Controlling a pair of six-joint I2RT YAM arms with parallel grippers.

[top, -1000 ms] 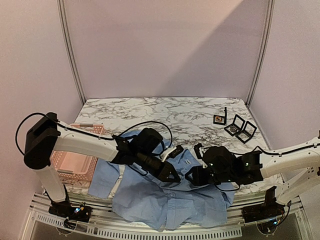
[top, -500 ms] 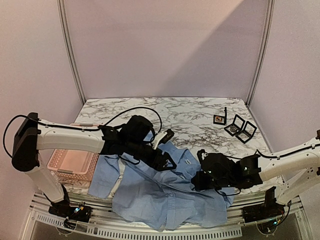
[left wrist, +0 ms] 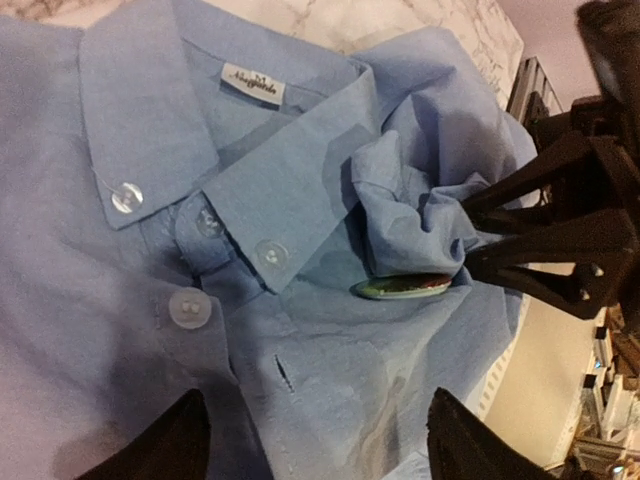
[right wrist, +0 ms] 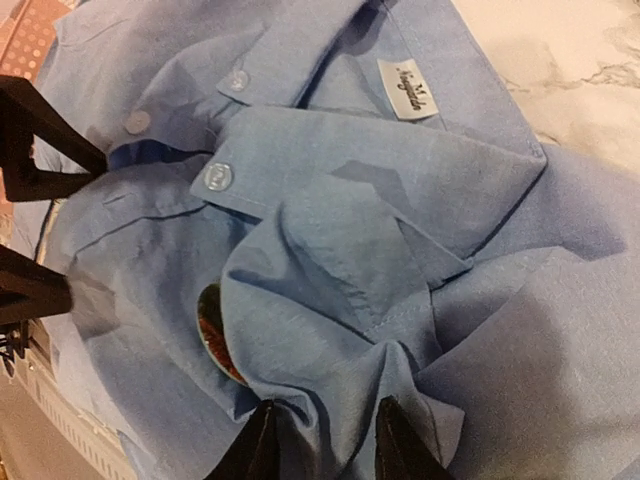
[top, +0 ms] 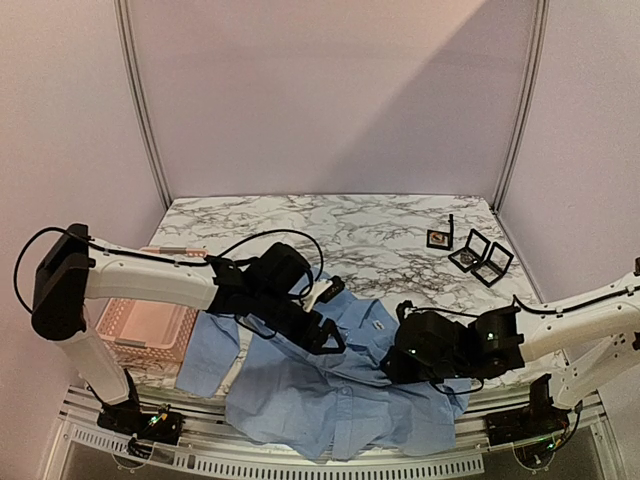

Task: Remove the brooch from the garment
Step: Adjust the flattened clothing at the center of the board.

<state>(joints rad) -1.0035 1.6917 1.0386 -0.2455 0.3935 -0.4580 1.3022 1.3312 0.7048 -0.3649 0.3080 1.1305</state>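
Observation:
The light blue shirt point(top: 330, 400) lies wrinkled at the table's near edge, collar up point(left wrist: 150, 120) point(right wrist: 400, 190). The brooch point(left wrist: 403, 288), a round disc with a green rim, sits on the shirt front below the collar. In the right wrist view the brooch point(right wrist: 212, 335) is half hidden under a raised fold. My right gripper point(top: 392, 362) point(right wrist: 325, 440) is partly open around that fold of shirt fabric right beside the brooch; its fingers point(left wrist: 540, 240) show in the left wrist view. My left gripper point(top: 325, 338) point(left wrist: 320, 450) is open and empty, hovering over the placket a short way from the brooch.
A pink plastic basket point(top: 145, 335) stands at the left, partly under the left arm. Small open black jewellery boxes point(top: 480, 257) sit at the back right on the marble table point(top: 380, 225). The shirt hangs over the table's front rail.
My left gripper has drawn back a little to the left, away from the right gripper, and has opened. The right gripper is partly open around the shirt fold and has shifted slightly.

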